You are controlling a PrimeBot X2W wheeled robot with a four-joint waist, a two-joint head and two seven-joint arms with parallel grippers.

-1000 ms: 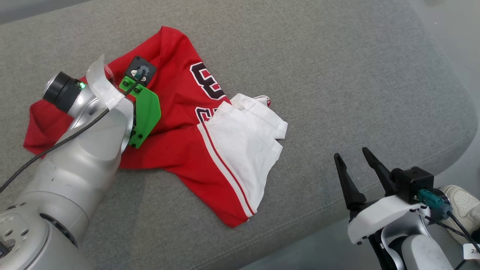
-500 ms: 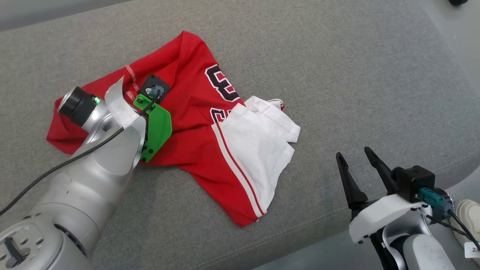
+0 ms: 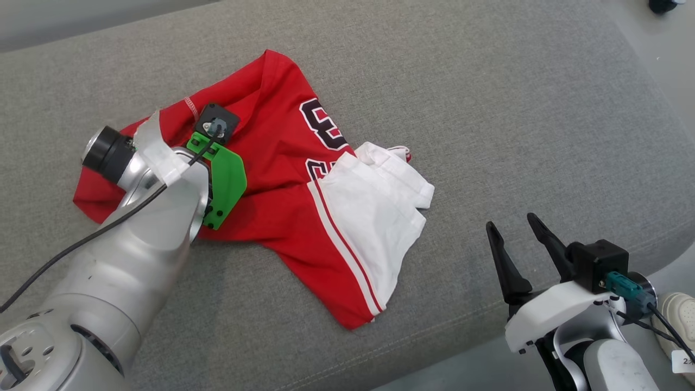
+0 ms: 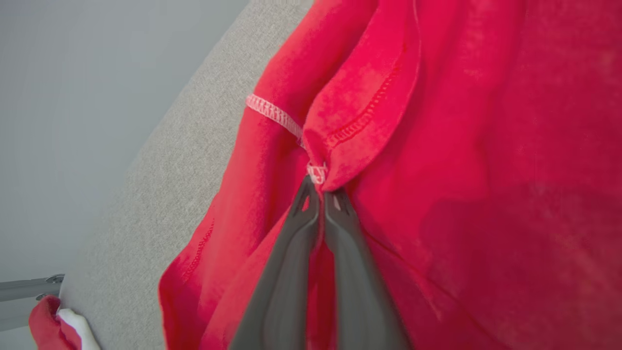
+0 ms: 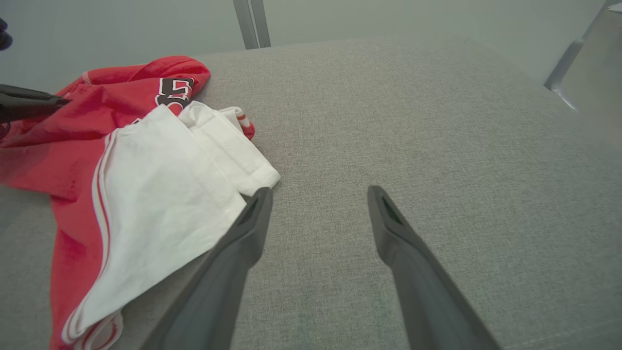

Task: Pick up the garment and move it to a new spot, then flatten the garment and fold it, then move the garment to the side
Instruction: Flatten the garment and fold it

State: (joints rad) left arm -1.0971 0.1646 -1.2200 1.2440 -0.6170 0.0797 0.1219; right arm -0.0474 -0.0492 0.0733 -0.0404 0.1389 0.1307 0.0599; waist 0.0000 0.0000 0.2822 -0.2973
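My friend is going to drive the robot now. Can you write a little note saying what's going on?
The left gripper is shut on a fold of the red and white jersey, by a stitched hem.
The right gripper is open and empty, beside the jersey's white part.
The jersey lies crumpled on the grey cushion.
Done: the grasp.
Left to do: lift and move it, flatten, fold, move it aside.

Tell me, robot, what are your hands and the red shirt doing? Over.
Left gripper shut on garment. Right gripper open, apart from it. Garment crumpled on grey cushion. Pale shoe aside, not blocking.
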